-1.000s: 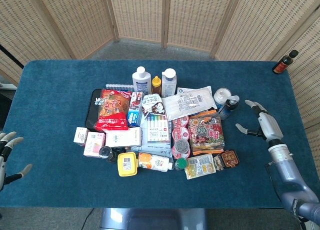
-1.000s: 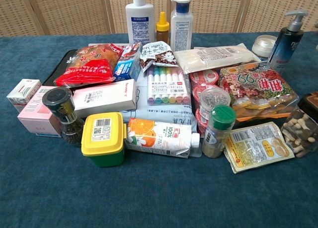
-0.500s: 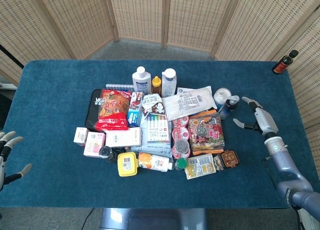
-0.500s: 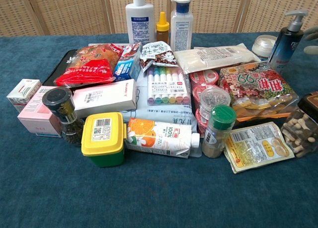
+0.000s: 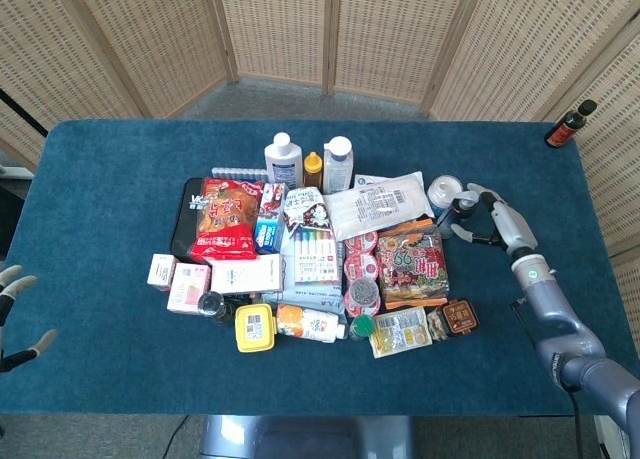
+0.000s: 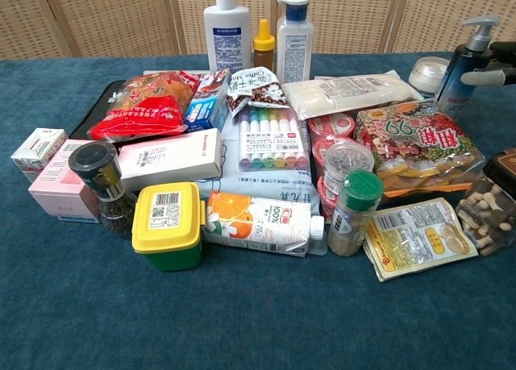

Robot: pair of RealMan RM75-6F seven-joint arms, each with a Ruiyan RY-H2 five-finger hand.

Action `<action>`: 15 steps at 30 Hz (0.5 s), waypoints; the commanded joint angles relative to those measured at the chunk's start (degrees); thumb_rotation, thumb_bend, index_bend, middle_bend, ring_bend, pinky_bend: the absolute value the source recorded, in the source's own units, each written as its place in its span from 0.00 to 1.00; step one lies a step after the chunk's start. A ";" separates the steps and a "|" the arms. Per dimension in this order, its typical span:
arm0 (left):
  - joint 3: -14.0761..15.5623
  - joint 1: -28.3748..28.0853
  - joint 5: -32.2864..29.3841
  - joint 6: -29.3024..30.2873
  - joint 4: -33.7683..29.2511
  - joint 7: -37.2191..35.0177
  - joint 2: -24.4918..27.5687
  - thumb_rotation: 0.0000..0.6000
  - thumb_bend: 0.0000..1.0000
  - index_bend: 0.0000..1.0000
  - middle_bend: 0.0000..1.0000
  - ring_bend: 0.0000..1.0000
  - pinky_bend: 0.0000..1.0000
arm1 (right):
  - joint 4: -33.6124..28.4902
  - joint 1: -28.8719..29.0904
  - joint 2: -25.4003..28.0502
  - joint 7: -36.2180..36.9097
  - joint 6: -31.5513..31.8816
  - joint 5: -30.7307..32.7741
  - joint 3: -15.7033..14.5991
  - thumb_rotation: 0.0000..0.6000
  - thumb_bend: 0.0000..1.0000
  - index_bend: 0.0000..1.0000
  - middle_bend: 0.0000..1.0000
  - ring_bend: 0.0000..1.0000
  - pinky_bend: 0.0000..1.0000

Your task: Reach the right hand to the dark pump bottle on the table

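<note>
We log the dark pump bottle (image 6: pixel 464 68) at the right end of the cluster on the blue bench (image 5: pixel 120 179), upright, with its pale pump head turned to the left. It stands just beside a white-lidded jar (image 6: pixel 427 73) and behind a red-and-green snack bag (image 6: pixel 419 140).

We note the right robot hand (image 5: pixel 490 219) at the bottle's right side, fingers apart and holding nothing. In the chest view one pale finger (image 6: pixel 484 77) lies against or just beside the bottle's shoulder; we cannot tell whether it touches. In the head view the fingertips reach toward the bottle (image 5: pixel 457 216) from the right.

We record the left robot hand (image 5: pixel 15 314) at the near left edge of the bench, well apart from the goods, fingers spread and empty.

Other stock, listed from the chest view:
- white lotion bottle (image 6: pixel 226 27), small amber bottle (image 6: pixel 262 43) and clear blue-capped bottle (image 6: pixel 293 33), upright in the back row;
- red snack bag (image 6: pixel 145 104) on a black tray (image 6: pixel 97 112);
- set of coloured markers (image 6: pixel 272 138);
- yellow-lidded tub (image 6: pixel 167 225) beside an orange juice carton (image 6: pixel 258 222) lying on its side;
- green-capped spice jar (image 6: pixel 352 211);
- pepper grinder (image 6: pixel 103 185) by a pink box (image 6: pixel 60 185).

A separate small dark bottle (image 5: pixel 569 124) stands alone off the far right corner.
</note>
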 commanded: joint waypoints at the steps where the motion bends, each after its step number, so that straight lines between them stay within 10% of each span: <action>1: -0.02 0.19 -0.14 0.15 0.08 -0.12 0.02 0.95 0.18 0.23 0.19 0.14 0.00 | 0.77 0.59 -0.56 0.88 -0.12 -0.13 0.11 0.58 0.26 0.00 0.00 0.00 0.00; 8: 0.01 0.64 -0.43 0.34 0.85 -1.02 -0.24 0.95 0.18 0.24 0.19 0.14 0.00 | 1.23 0.49 -2.33 0.77 1.36 1.81 1.45 0.76 0.25 0.00 0.12 0.05 0.04; 12: -0.05 0.96 -0.67 0.58 1.48 -1.78 -0.44 0.95 0.18 0.24 0.19 0.14 0.00 | 1.84 0.29 -4.05 -0.67 2.97 3.32 2.60 0.92 0.25 0.03 0.42 0.38 0.32; 15: -0.06 1.31 -0.85 0.88 1.94 -2.35 -0.52 0.95 0.18 0.24 0.19 0.14 0.00 | 2.99 -0.03 -5.72 -2.11 5.06 4.53 3.71 1.00 0.27 0.24 0.68 0.70 0.59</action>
